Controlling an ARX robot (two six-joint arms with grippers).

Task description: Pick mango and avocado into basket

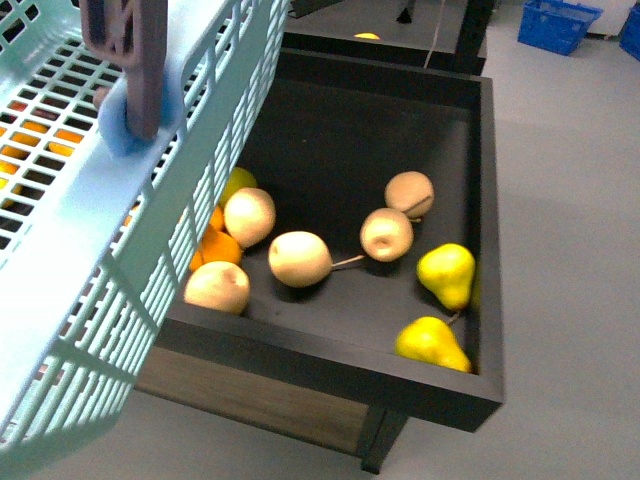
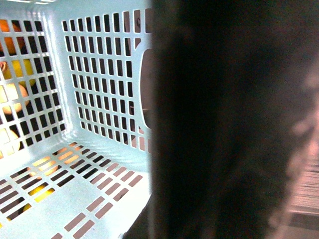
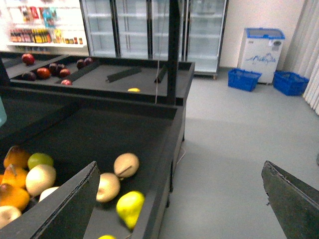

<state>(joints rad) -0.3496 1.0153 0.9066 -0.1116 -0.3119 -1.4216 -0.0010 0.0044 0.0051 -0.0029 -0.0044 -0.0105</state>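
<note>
Take the black bin (image 1: 340, 150) as your reference.

1. Basket (image 1: 70, 230): the pale teal lattice basket fills the front view over the bin's left side and hides that part of it. The left gripper's brown finger is clamped on the basket's rim. The left wrist view looks into the basket's slotted corner. Fruit in the bin shows through the slots.

2. Left gripper: a dark, blurred mass covers the right half of the left wrist view. You cannot tell from it whether the fingers are spread or closed.

3. Right gripper (image 3: 179, 164): it hangs above the bin's right wall with both fingers (image 3: 55, 209) spread wide and nothing between them.

4. Bin contents: pale round fruits (image 1: 299, 258) lie near the bin's middle. Two yellow pears (image 1: 446, 274) lie at its front right. Orange fruits lie against its left side, under the basket.

5. Mango (image 3: 133, 89): the orange fruits, apparently mangoes, lie in the black bin's left part, behind the basket. They are outside the basket and well apart from the right gripper.
</note>
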